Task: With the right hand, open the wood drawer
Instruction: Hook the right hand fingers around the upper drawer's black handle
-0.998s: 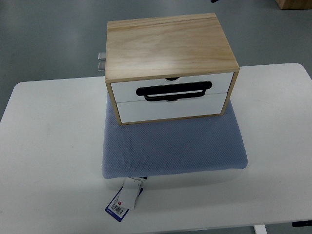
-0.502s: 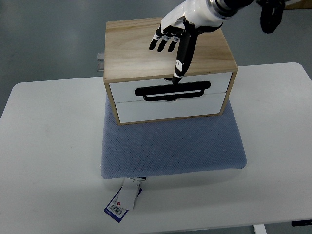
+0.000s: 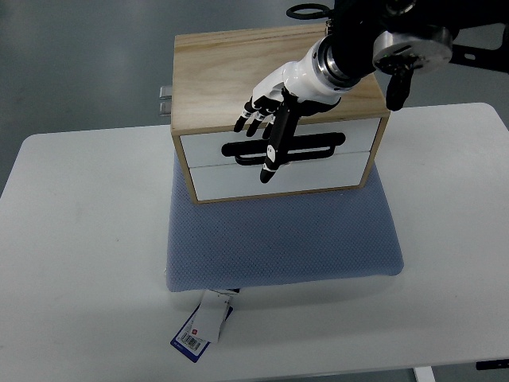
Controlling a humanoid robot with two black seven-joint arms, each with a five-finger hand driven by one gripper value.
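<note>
A wooden box (image 3: 270, 76) with two white drawer fronts stands on a blue-grey mat (image 3: 282, 235) on the white table (image 3: 79, 263). The upper drawer (image 3: 211, 147) and lower drawer (image 3: 318, 177) look closed; black bar handles (image 3: 322, 147) sit where they meet. My right hand (image 3: 266, 123) reaches in from the upper right and hangs over the upper drawer front. Its fingers (image 3: 272, 155) are spread and point down across the handles. It holds nothing.
A paper price tag (image 3: 200, 326) hangs from the mat's front edge. A metal fitting (image 3: 165, 99) sticks out at the box's back left. Grey floor lies beyond the table.
My right hand has moved down and left, from above the box top to in front of the upper drawer and handles. The box has not moved.
</note>
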